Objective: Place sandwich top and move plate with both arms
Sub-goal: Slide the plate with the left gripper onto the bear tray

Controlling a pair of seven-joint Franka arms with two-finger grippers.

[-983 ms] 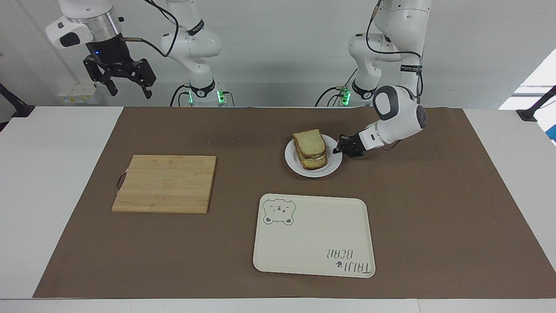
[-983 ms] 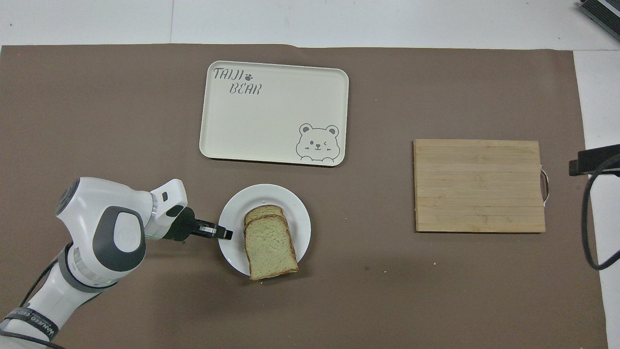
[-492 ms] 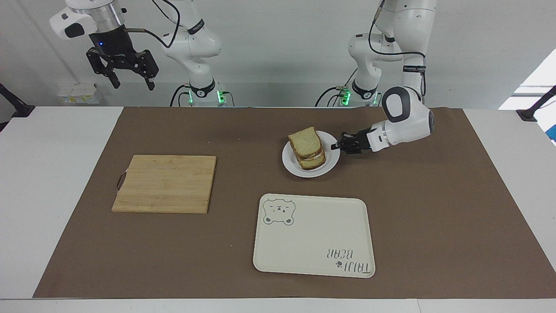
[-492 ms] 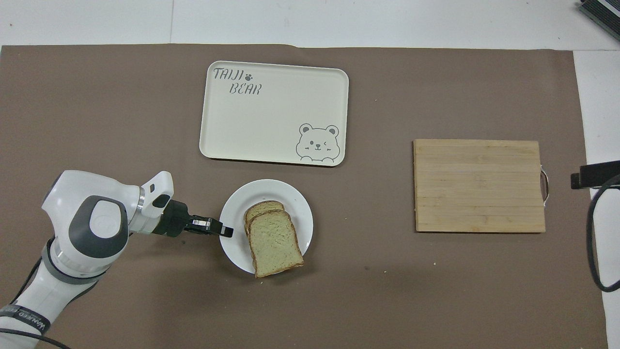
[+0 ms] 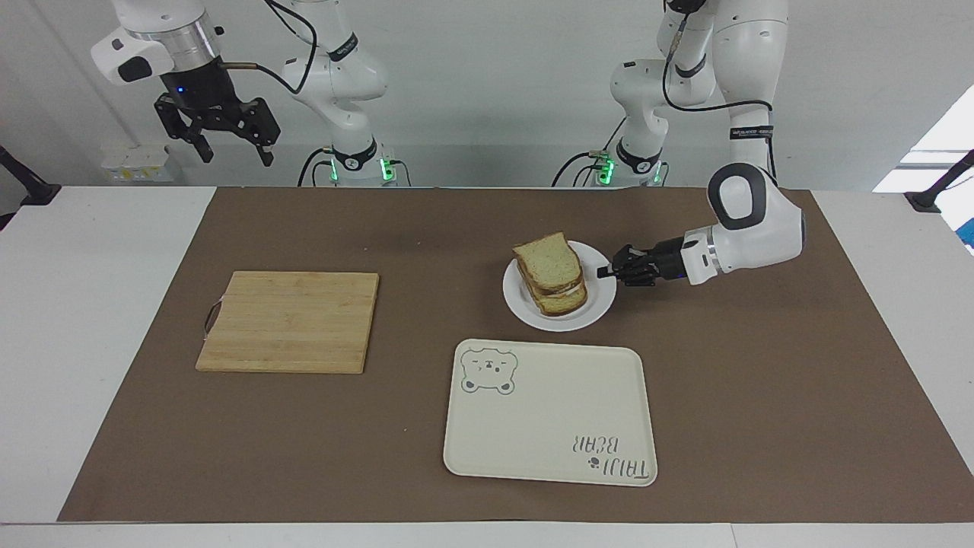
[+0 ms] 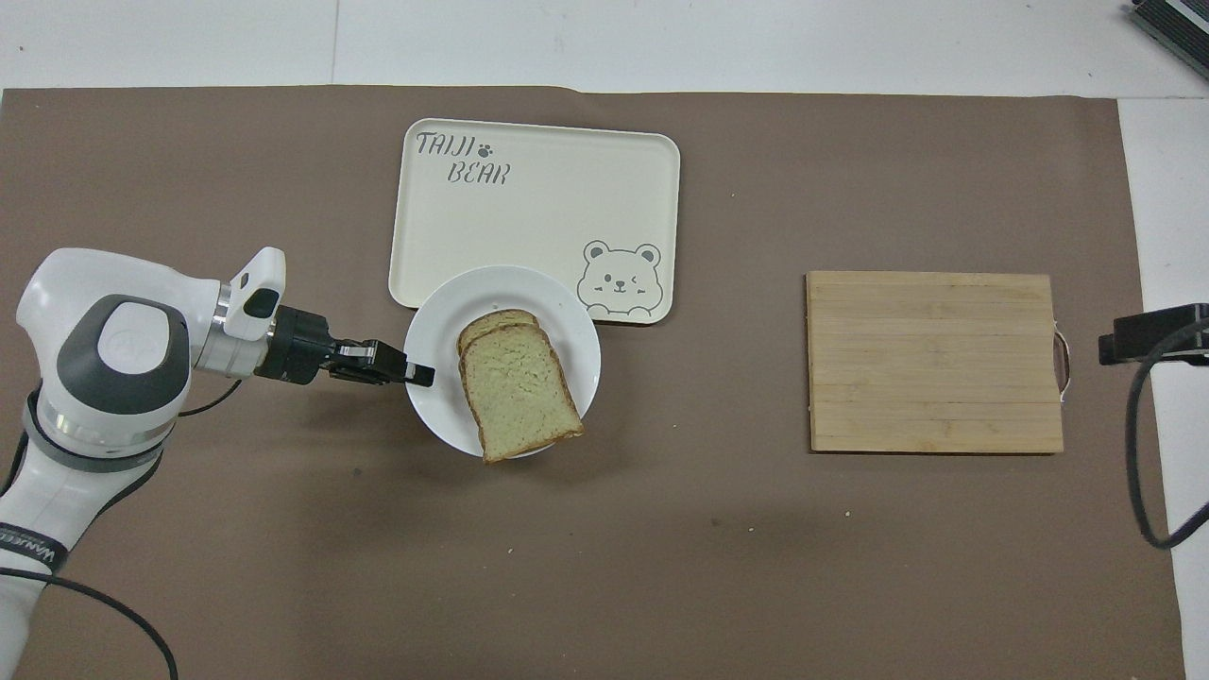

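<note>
Plain white room, nothing fancy

Bare pale wall (image 5: 487, 91), white table (image 5: 99, 320) under a brown mat (image 5: 761, 396), daylight from a window (image 5: 940, 148).

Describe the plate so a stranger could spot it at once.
Start at the big cream bear tray. Just nearer the robots, held at its rim by the left gripper, is the plate: small, round, plain white, with the sandwich top crowning its stack.

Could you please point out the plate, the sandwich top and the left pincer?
plate (image 5: 597, 307): facing view, bare rim.
sandwich top (image 6: 518, 392): overhead view, middle of the slice.
left pincer (image 5: 606, 272): facing view, tips at the plate's rim.
</note>
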